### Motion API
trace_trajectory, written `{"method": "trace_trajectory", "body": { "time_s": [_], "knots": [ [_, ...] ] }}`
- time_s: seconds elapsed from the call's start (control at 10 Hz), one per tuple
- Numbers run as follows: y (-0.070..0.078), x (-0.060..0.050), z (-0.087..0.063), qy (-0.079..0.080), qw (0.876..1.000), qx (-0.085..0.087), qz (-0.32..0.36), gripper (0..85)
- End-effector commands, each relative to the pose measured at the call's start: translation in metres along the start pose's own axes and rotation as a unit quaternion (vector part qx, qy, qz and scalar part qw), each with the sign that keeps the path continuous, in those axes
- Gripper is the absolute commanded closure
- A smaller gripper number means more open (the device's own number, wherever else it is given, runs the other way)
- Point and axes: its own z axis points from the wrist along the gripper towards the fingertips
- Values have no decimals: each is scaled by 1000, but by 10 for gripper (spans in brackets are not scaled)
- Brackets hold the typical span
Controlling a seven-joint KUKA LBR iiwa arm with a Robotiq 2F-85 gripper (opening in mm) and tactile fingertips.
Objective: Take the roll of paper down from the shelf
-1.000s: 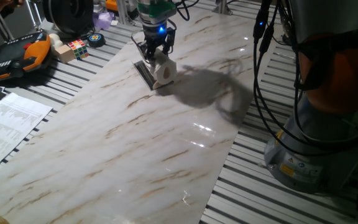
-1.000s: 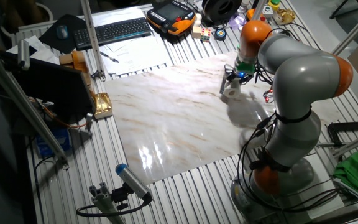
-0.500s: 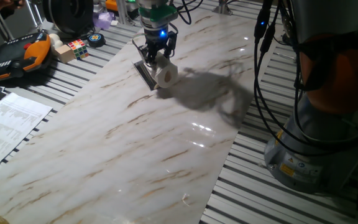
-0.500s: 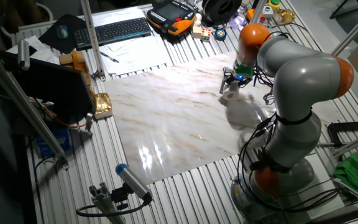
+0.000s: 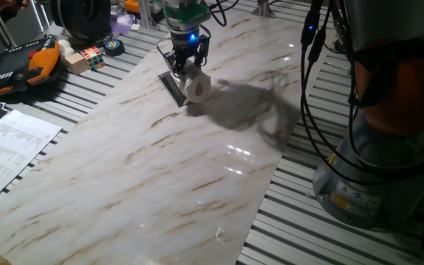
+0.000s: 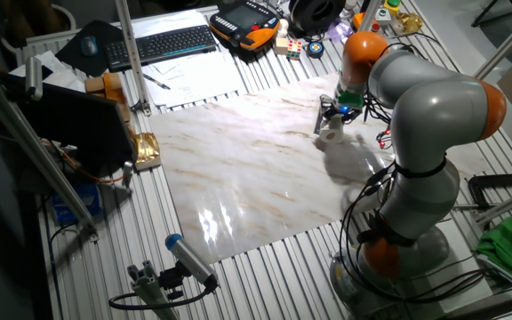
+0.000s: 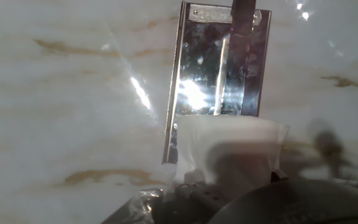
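Observation:
The roll of paper (image 5: 196, 87) is a small white cylinder with its core hole facing the camera. It sits at the right edge of the shelf (image 5: 171, 89), a thin dark plate lying on the marble tabletop. My gripper (image 5: 185, 68) is right above the roll, its fingers closed on the roll's top. The other fixed view shows the roll (image 6: 330, 134) under the gripper (image 6: 336, 116). In the hand view the roll (image 7: 225, 149) fills the lower middle, over the near end of the shiny shelf plate (image 7: 219, 68). The fingertips are blurred there.
A printed paper sheet (image 5: 9, 147) lies at the left off the marble top. An orange-black pendant (image 5: 20, 66), a colour cube (image 5: 90, 55) and a tape roll (image 5: 114, 46) lie at the back left. The robot base (image 5: 374, 169) and cables stand at the right.
The gripper and the roll have hardly moved and are still at the shelf. In the last half second almost nothing has moved.

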Motion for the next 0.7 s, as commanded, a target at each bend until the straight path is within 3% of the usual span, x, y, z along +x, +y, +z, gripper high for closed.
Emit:
{"method": "trace_trajectory", "body": {
  "time_s": [0.0, 0.3, 0.4, 0.6],
  "knots": [
    [0, -1, 0, 2, 1000, -3, -1, 420],
    [0, -1, 0, 3, 1000, -16, -5, 413],
    [0, -1, 0, -9, 1000, -14, -16, 413],
    [0, -1, 0, -16, 999, -15, -26, 407]
  ]
}}
